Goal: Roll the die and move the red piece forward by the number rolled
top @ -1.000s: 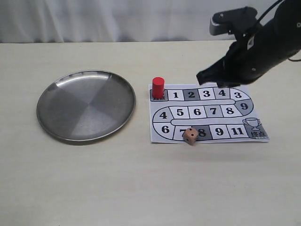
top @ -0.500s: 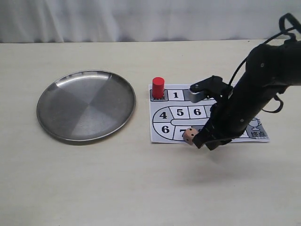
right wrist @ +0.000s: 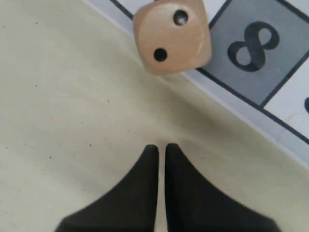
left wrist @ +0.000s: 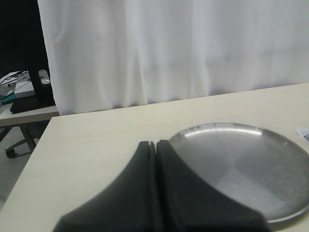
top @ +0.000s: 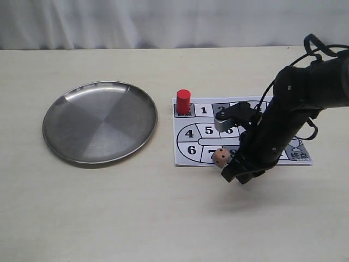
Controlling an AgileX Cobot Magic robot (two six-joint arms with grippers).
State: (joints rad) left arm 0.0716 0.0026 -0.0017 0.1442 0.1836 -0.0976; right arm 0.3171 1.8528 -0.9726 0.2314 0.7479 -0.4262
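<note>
The die [top: 221, 157] is a tan wooden cube resting on the near edge of the paper board [top: 191, 158], by square 8; the right wrist view shows the die [right wrist: 172, 35] with two dark pips on its top face. My right gripper [top: 231, 176] hangs low just in front of the die, apart from it; in the wrist view that gripper [right wrist: 161, 146] is shut with nothing held, over bare table. The red piece [top: 183, 101] stands upright on the board's start square. My left gripper [left wrist: 155, 142] is shut and empty beside the steel plate [left wrist: 251, 159].
A round steel plate [top: 65, 117] lies on the table left of the board. The right arm crosses over the board's right half, hiding several squares. A white curtain runs along the table's far edge.
The right arm swung down from above the board's far right corner to the near edge, and its gripper now sits low just beside the die. The die and red piece have not moved.
</note>
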